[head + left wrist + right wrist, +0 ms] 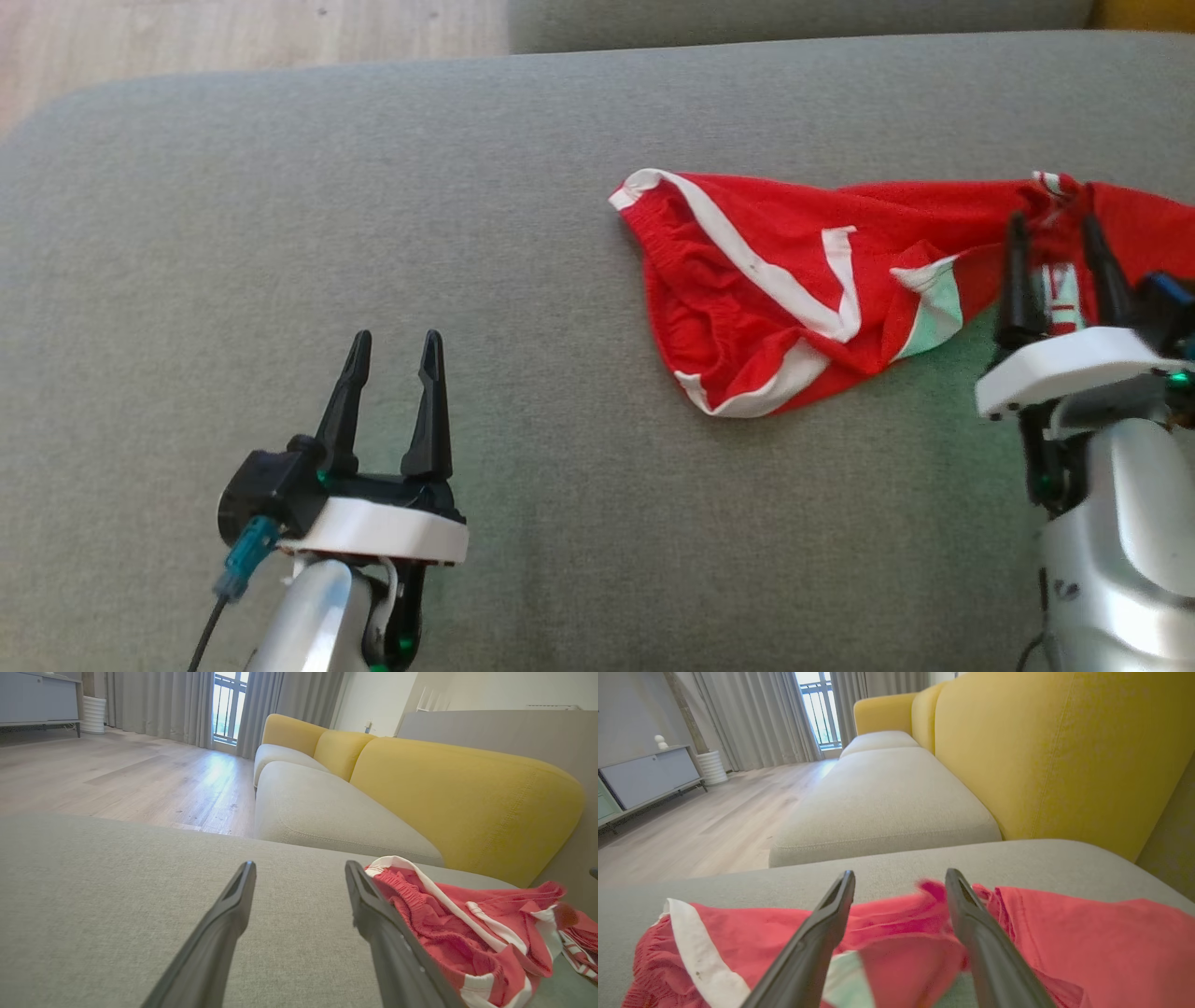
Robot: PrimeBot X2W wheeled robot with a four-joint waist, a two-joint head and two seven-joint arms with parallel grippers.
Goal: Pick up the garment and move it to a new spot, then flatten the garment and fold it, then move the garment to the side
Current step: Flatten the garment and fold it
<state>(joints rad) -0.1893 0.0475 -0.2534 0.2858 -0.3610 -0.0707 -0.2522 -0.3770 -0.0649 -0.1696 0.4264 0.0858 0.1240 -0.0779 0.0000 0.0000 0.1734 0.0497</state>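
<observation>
Placing is judged finished: the garment lies unclamped between the right gripper's parted jaws (the left gripper's are also apart); flattening is needed next.

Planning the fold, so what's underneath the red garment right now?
The red garment lies crumpled on the grey sofa cushion, whose fabric shows along its visible edges. Anything beneath its folds is covered and cannot be seen.

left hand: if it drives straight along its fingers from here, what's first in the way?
Way looks free: the left hand points over bare grey cushion toward its far edge. The red garment lies to its right, off that line. Whether it would skim or graze the fabric, depth doesn't show.
</observation>
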